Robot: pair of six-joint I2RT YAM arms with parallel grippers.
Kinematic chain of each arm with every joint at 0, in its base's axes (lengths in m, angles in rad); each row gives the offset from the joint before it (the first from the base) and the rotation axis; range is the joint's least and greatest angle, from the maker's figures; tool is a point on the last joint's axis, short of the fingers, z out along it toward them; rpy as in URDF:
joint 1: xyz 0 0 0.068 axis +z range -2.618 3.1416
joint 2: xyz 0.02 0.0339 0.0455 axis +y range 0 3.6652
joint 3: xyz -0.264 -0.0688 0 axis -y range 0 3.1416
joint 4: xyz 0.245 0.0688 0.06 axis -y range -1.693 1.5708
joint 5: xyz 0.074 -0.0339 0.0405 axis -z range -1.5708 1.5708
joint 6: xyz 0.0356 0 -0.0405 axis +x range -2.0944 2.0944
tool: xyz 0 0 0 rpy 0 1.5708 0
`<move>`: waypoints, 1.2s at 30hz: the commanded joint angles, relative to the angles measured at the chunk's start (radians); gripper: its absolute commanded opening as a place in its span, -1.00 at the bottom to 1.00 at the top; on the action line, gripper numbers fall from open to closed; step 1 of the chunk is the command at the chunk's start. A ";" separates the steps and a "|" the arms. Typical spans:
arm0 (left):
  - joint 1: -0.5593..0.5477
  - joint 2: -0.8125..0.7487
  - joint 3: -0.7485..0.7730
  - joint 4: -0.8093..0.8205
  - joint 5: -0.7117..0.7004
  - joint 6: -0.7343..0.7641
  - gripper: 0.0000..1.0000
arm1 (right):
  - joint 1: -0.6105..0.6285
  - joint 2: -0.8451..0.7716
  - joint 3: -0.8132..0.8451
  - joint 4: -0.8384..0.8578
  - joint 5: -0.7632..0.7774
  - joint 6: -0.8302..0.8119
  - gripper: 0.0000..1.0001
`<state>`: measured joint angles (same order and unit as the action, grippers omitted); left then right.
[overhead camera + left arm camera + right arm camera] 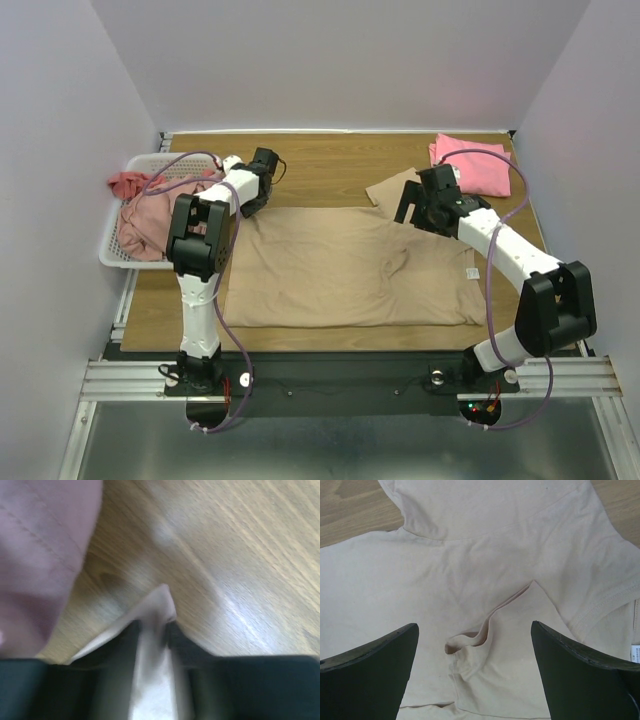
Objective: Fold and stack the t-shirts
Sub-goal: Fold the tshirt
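Tan t-shirt [350, 265] lies flat (creased mid-body), left pincer [152, 630] pinching its corner, right pincer [474, 626] spread

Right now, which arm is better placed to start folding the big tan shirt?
Probably the left: the left gripper is pinching a corner of the tan shirt, while the right gripper hangs open above it.

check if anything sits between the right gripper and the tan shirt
Nothing visible does. The right gripper is open directly over the tan shirt, with only a raised crease of that shirt's own cloth between its fingers. The folded pink shirt lies apart at the far right corner.
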<state>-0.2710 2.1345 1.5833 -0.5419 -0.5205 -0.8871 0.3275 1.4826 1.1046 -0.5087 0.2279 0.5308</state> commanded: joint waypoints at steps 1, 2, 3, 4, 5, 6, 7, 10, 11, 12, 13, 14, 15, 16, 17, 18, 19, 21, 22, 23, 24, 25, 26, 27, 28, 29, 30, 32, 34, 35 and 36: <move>0.007 0.007 -0.051 -0.013 0.025 -0.019 -0.39 | -0.005 0.004 0.008 0.041 0.008 -0.012 1.00; 0.007 -0.007 -0.058 -0.012 0.030 -0.021 -0.43 | -0.004 0.005 0.014 0.041 0.011 -0.012 1.00; 0.007 -0.013 -0.066 -0.015 0.030 -0.024 -0.43 | -0.005 0.011 0.020 0.041 0.013 -0.012 1.00; 0.007 -0.021 -0.071 -0.013 0.028 -0.024 -0.43 | -0.005 0.016 0.024 0.041 0.014 -0.012 1.00; 0.007 -0.033 -0.083 -0.013 0.030 -0.024 -0.43 | -0.005 0.021 0.031 0.041 0.021 -0.014 1.00; 0.007 -0.038 -0.088 -0.015 0.030 -0.026 -0.43 | -0.005 0.027 0.049 0.041 0.027 -0.014 1.00; 0.007 -0.042 -0.091 -0.027 0.028 -0.029 -0.43 | -0.007 0.047 0.060 0.042 0.033 -0.021 1.00; 0.007 -0.044 -0.086 -0.062 0.011 -0.039 -0.50 | -0.007 0.091 0.136 0.045 0.111 -0.049 1.00; 0.007 -0.045 -0.086 -0.070 0.007 -0.044 -0.52 | -0.008 0.128 0.159 0.047 0.149 -0.054 1.00; 0.007 -0.050 -0.089 -0.069 0.004 -0.041 -0.57 | -0.013 0.151 0.182 0.050 0.154 -0.063 1.00; 0.007 -0.054 -0.094 -0.069 0.005 -0.039 -0.59 | -0.027 0.175 0.236 0.052 0.154 -0.072 1.00; 0.007 -0.064 -0.097 -0.067 0.002 -0.036 -0.60 | -0.034 0.227 0.262 0.052 0.146 -0.072 1.00; 0.007 -0.067 -0.098 -0.067 0.004 -0.033 -0.63 | -0.048 0.252 0.294 0.052 0.142 -0.075 1.00; 0.007 -0.070 -0.095 -0.075 0.002 -0.032 -0.67 | -0.051 0.275 0.322 0.053 0.139 -0.084 1.00; 0.007 -0.074 -0.092 -0.075 -0.001 -0.032 -0.70 | -0.054 0.307 0.387 0.053 0.151 -0.103 1.00; 0.007 -0.076 -0.089 -0.076 0.002 -0.023 -0.80 | -0.057 0.359 0.418 0.055 0.156 -0.118 1.00; 0.007 -0.080 -0.088 -0.075 0.005 -0.021 -0.84 | -0.059 0.396 0.451 0.055 0.162 -0.153 1.00; 0.007 -0.085 -0.088 -0.070 0.017 -0.006 -0.97 | -0.064 0.451 0.543 0.055 0.179 -0.184 0.99; 0.007 -0.087 -0.089 -0.058 0.028 0.000 -1.00 | -0.068 0.500 0.570 0.055 0.179 -0.202 0.99; 0.007 -0.088 -0.092 -0.050 0.058 0.025 -1.00 | -0.073 0.521 0.587 0.056 0.186 -0.213 0.98; 0.007 -0.088 -0.095 -0.040 0.069 0.034 -1.00 | -0.074 0.545 0.634 0.058 0.182 -0.221 0.96; 0.007 -0.088 -0.100 -0.032 0.074 0.036 -1.00 | -0.080 0.565 0.659 0.059 0.183 -0.230 0.95; 0.007 -0.088 -0.101 -0.027 0.079 0.037 -1.00 | -0.082 0.614 0.684 0.061 0.191 -0.244 0.94; 0.007 -0.088 -0.100 -0.032 0.082 0.039 -1.00 | -0.087 0.637 0.740 0.062 0.200 -0.268 0.91; 0.007 -0.088 -0.100 -0.030 0.082 0.039 -1.00 | -0.090 0.660 0.767 0.061 0.200 -0.269 0.89; 0.007 -0.091 -0.103 -0.032 0.082 0.040 -1.00 | -0.088 0.706 0.793 0.061 0.206 -0.290 0.84; 0.007 -0.093 -0.103 -0.036 0.080 0.040 -1.00 | -0.091 0.725 0.835 0.062 0.209 -0.301 0.83; 0.007 -0.099 -0.109 -0.038 0.079 0.043 -1.00 | -0.093 0.784 0.883 0.064 0.215 -0.328 0.80; 0.007 -0.102 -0.112 -0.038 0.082 0.048 -1.00 | -0.100 0.826 0.928 0.064 0.215 -0.338 0.78; 0.007 -0.104 -0.115 -0.038 0.083 0.048 -1.00 | -0.104 0.861 0.961 0.064 0.211 -0.342 0.72; 0.007 -0.105 -0.117 -0.036 0.083 0.050 -1.00 | -0.104 0.877 0.974 0.064 0.215 -0.345 0.71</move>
<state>-0.2657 2.0670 1.4990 -0.5266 -0.4641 -0.8524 0.2398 2.3089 1.9884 -0.4702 0.4126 0.2356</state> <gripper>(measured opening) 0.102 0.869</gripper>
